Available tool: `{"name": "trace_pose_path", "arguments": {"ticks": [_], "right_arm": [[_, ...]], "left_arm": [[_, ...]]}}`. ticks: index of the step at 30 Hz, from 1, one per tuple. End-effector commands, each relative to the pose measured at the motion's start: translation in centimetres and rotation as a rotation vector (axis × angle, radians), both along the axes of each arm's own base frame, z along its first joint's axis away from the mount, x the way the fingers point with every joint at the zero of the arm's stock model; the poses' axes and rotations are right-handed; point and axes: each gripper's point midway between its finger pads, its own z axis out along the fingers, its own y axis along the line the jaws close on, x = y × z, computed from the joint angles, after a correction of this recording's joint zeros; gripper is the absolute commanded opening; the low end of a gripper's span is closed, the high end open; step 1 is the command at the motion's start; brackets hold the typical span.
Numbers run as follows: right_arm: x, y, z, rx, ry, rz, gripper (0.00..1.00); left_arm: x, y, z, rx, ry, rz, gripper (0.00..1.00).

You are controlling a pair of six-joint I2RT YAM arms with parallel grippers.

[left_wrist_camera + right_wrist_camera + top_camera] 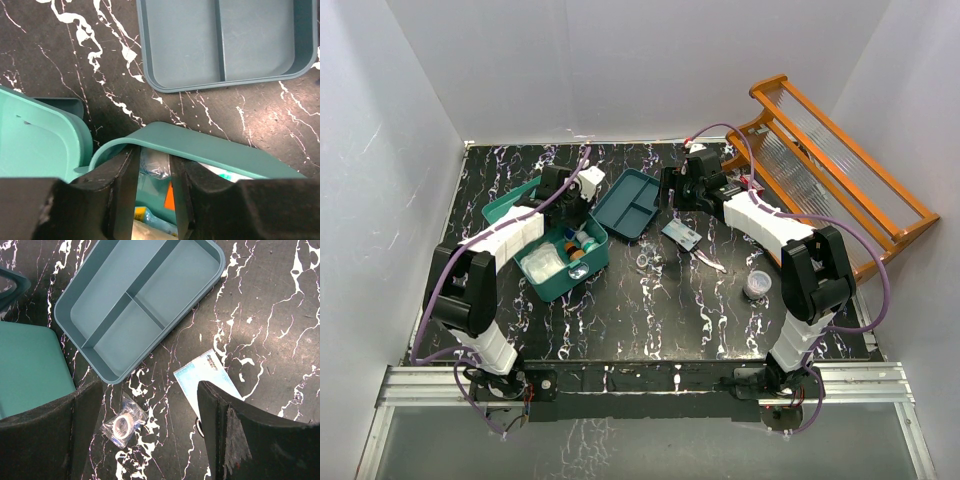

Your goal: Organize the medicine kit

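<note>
A black, white-veined table [650,310] is seen from above, with two robot arms reaching away from its near edge. At the left centre stands the medicine kit [560,292], a teal-green box with its hinged lid [510,203] thrown open to the far left and small packets and bottles inside.

The left jaws [155,155] hang over the far end of the kit's inside, and the box's far rim curves just beyond their tips. They stand only narrowly apart. A clear wrapper [152,167] shows in the gap, but it cannot be told whether they pinch it.

Just right of the kit lies a flat dark-teal divided tray [628,203], with nothing in it. The right jaws [150,385] hover over the table just beside the tray's right edge, spread wide and holding nothing; the kit lies apart from them, to their left.

Below them lie a blue-and-white packet [207,372] and a small roll in a clear bag [122,425]. Nearer and further right stands a small cup [757,283]. An orange wooden rack [830,190] sits at the table's far right edge.
</note>
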Motion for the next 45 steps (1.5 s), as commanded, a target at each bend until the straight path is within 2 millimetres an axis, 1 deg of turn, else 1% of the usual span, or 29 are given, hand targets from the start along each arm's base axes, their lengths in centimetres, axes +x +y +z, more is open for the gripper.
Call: {"name": "trace_pose_path", "arguments": {"ticks": [1,3,5,10,14,18,19,22,29,30,35,37,39,42,44,45], "right_arm": [[0.5,-0.3,3.2,0.021,-0.086,-0.006,0.74],[0.5,-0.4,3.1,0.020,-0.085,-0.007,0.74],[0.4,-0.3,3.1,0.021,-0.085,-0.004,0.74],[0.2,-0.4,3.1,0.021,-0.088,-0.005,0.74],[0.0,-0.6,3.1,0.017,-0.087,-0.010,0.74],[0.0,-0.6,3.1,0.017,-0.090,-0.008,0.74],[0.1,-0.6,3.3,0.018,-0.094,-0.010,0.74],[0.1,-0.6,3.3,0.019,-0.093,-0.009,0.74],[0.1,-0.4,3.2,0.026,-0.089,-0.005,0.74],[0.1,-0.4,3.2,0.026,-0.087,-0.004,0.74],[0.0,-0.2,3.1,0.035,-0.082,0.000,0.74],[0.0,-0.2,3.1,0.037,-0.080,0.000,0.74],[-0.1,-0.2,3.1,0.039,-0.078,0.001,0.74],[-0.2,-0.2,3.1,0.043,-0.080,-0.003,0.74],[-0.2,-0.3,3.1,0.045,-0.079,-0.004,0.73],[-0.3,-0.2,3.0,0.046,-0.077,-0.004,0.74]], "left_arm": [[-2.3,-1.4,-1.3,-0.048,0.080,-0.063,0.31],[-2.2,-1.6,-1.1,-0.060,0.084,-0.058,0.30],[-2.0,-1.4,-1.1,-0.052,0.081,-0.038,0.29],[-1.3,1.0,-2.2,0.060,0.096,0.073,0.25],[-0.7,2.1,-2.3,0.097,0.087,0.141,0.25],[-0.3,2.4,-2.3,0.092,0.087,0.203,0.27],[-0.3,2.4,-2.2,0.087,0.087,0.212,0.29],[0.0,2.6,-1.6,0.079,0.074,0.252,0.31],[0.9,3.2,1.5,0.032,-0.024,0.345,0.42],[1.0,3.2,1.9,0.021,-0.036,0.353,0.43],[0.9,3.9,2.8,0.013,-0.069,0.400,0.43],[0.7,3.5,3.1,-0.016,-0.077,0.392,0.45],[0.3,2.8,3.4,-0.064,-0.070,0.375,0.48],[-0.5,1.6,3.1,-0.133,-0.042,0.342,0.54],[-1.2,1.0,2.5,-0.149,-0.013,0.310,0.54],[-1.4,0.9,2.2,-0.147,-0.001,0.299,0.51]]}}
